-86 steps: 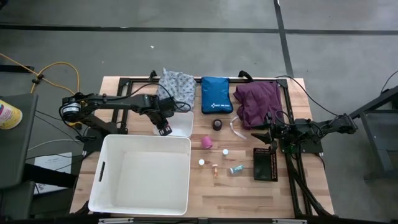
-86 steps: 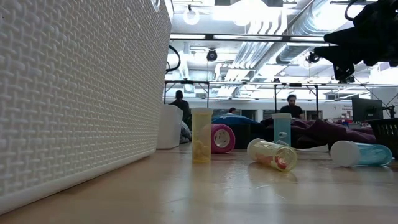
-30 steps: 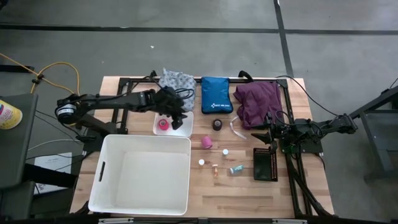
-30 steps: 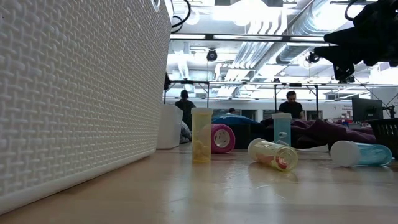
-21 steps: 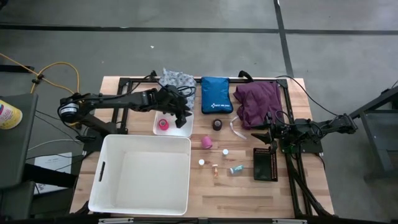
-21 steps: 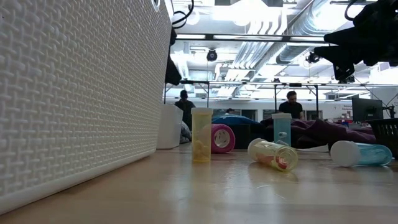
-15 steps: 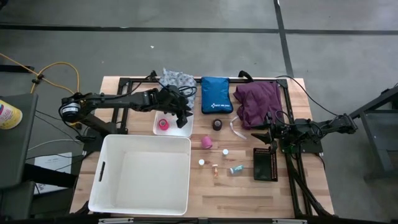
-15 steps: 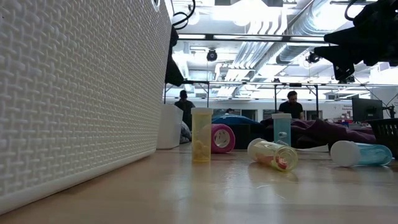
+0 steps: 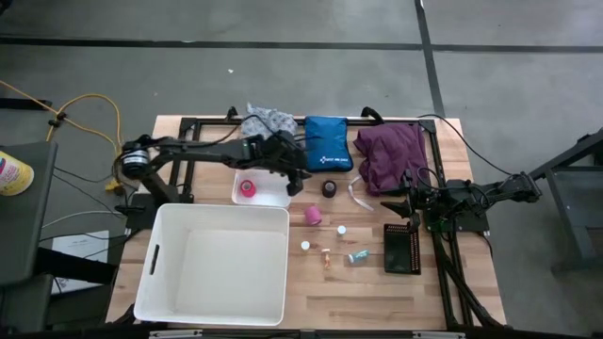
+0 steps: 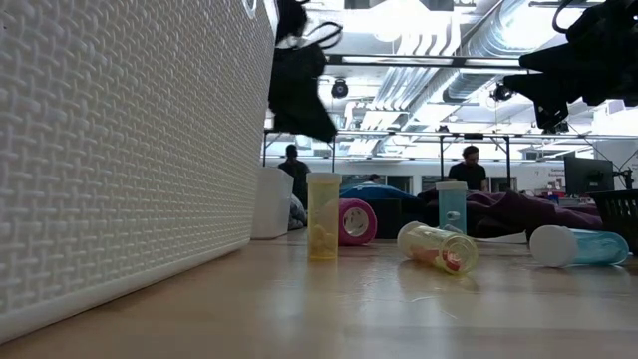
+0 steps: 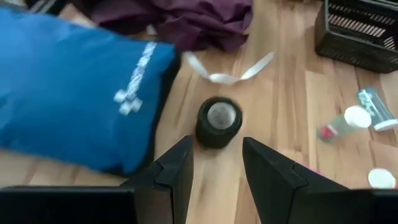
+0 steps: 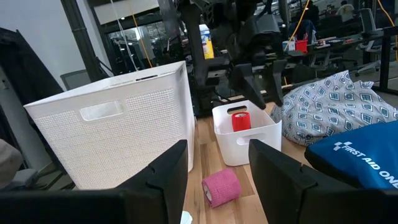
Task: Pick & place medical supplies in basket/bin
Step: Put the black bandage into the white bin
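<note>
wood table (image 9: 377, 282) | black tape roll (image 11: 219, 122) on end, hole facing up | left tool (image 11: 216, 163) released, above it

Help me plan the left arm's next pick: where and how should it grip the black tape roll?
The black roll lies flat on the table, hole up, clear of the blue pouch and the white strip. Probably best: the left gripper, now part open above and to the left of the roll, moves over it, comes straight down and closes its fingers across the outer wall on opposite sides; the round, upright wall gives even contact.
</note>
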{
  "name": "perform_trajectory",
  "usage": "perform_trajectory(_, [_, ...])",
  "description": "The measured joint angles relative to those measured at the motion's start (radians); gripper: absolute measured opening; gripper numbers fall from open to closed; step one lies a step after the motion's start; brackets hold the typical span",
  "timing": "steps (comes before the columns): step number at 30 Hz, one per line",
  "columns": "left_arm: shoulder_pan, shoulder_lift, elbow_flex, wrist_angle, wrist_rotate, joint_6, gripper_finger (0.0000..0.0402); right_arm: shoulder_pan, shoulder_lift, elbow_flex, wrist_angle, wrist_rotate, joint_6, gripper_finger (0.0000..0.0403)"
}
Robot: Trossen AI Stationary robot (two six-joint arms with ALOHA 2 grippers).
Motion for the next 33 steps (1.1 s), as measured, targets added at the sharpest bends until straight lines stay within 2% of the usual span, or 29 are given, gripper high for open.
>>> perform_trajectory(6, [-0.018,0.151,0.149,-0.024,0.044,0.036,0.0133,0.000,0.000,0.000,0.000,0.000,0.000,0.0158])
perform_trajectory(14, [-0.029,0.286,0.262,-0.038,0.093,0.046,0.0133,0.000,0.000,0.000,0.000,0.001,0.000,0.0158])
perform_trajectory(19, [-0.029,0.304,0.272,-0.044,0.108,0.052,0.0133,0.000,0.000,0.000,0.000,0.000,0.000,0.0158])
perform_trajectory(27, [-0.057,0.304,0.272,-0.045,0.101,0.169,0.0133,0.000,0.000,0.000,0.000,0.000,0.000,0.0158])
perform_trajectory(33, [-0.084,0.304,0.272,-0.050,0.028,0.244,0.0133,0.000,0.000,0.000,0.000,0.000,0.000,0.0158])
